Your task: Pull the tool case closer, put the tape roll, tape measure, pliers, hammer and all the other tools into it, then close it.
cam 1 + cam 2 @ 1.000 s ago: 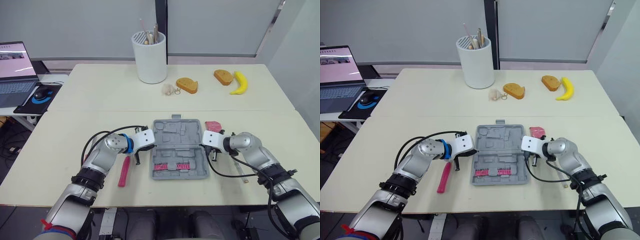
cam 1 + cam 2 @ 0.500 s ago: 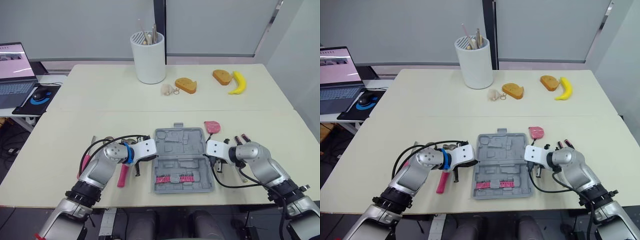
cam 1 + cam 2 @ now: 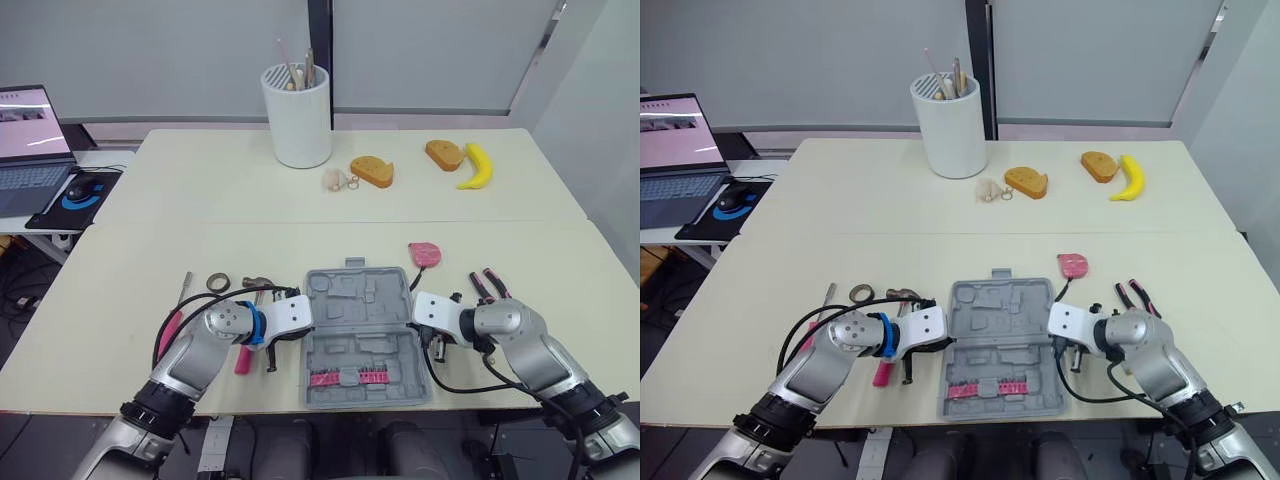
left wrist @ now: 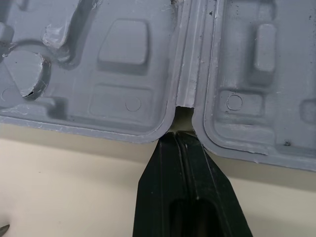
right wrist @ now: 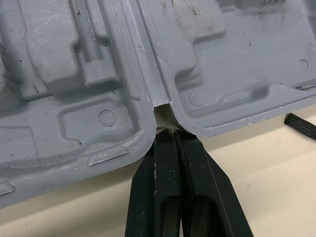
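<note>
My left gripper [image 4: 176, 136] is closed, fingers pressed together, with the tips set at the hinge notch on the left edge of the case [image 3: 360, 335]. My right gripper [image 5: 170, 132] is closed the same way, with its tips at the hinge notch on the right edge.

The case lies open and flat on the desk [image 3: 120, 270], near the front edge, between the two grippers. A pink bit strip [image 3: 347, 377] sits in its near half.

Tools outside the case:
- The tape roll [image 3: 218, 283] and hammer [image 3: 256, 284] lie to the left, beyond my left arm.
- The tape measure [image 3: 424, 253] lies just beyond the right rear corner.
- The pliers [image 3: 487, 285] lie to the right, beside my right arm.
</note>
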